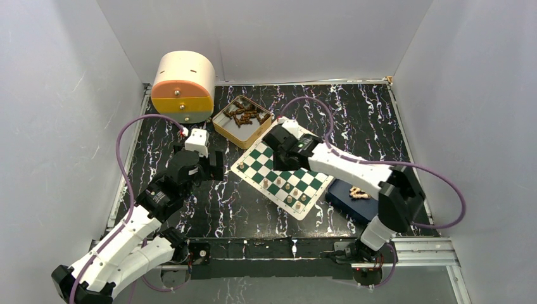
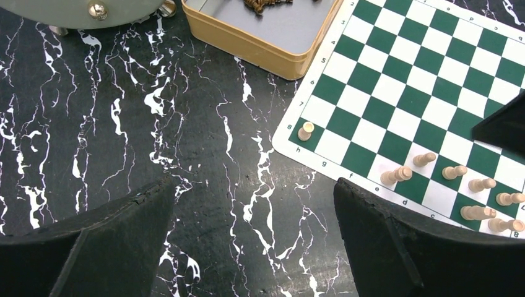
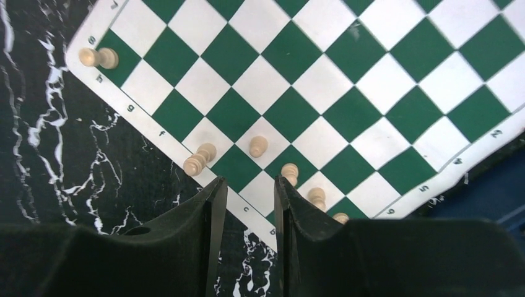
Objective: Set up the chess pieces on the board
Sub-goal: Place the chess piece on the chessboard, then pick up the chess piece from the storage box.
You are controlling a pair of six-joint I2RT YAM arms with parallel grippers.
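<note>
1. Wood, light tan: the chess pieces (image 3: 259, 146) stand in a short run along the lettered edge of the board (image 3: 347, 80). One more stands alone (image 3: 99, 57) on the corner square by the h and 8 marks.
2. The board lies flat on the black marbled table (image 2: 204, 185), turned cornerwise to the arms. It sits between a gold tin (image 1: 223, 128) and a dark blue tray (image 1: 345, 204).
3. Right jaws hang well above the board, parted by a narrow slot. The board's border shows through the slot and nothing is gripped.
4. Left jaws are spread wide over bare table beside the board, holding nothing.
5. Judged step: seating light pieces along this edge row.
   - The right arm has no need to rise straight up before swinging off, since the pieces stand well below its fingers (image 3: 309, 247).
   - Each piece wants the middle of its own square.
   - The single piece near the f mark (image 3: 199, 159) stands apart from the others and probably needs no spacing.
6. Containers:
   - The tin holds a heap of dark brown pieces (image 1: 246, 114).
   - The tray holds a few light pieces (image 1: 359, 193).
   - A round cream-and-orange drawer box (image 1: 183, 85) stands at the back, shut, contents hidden.
</note>
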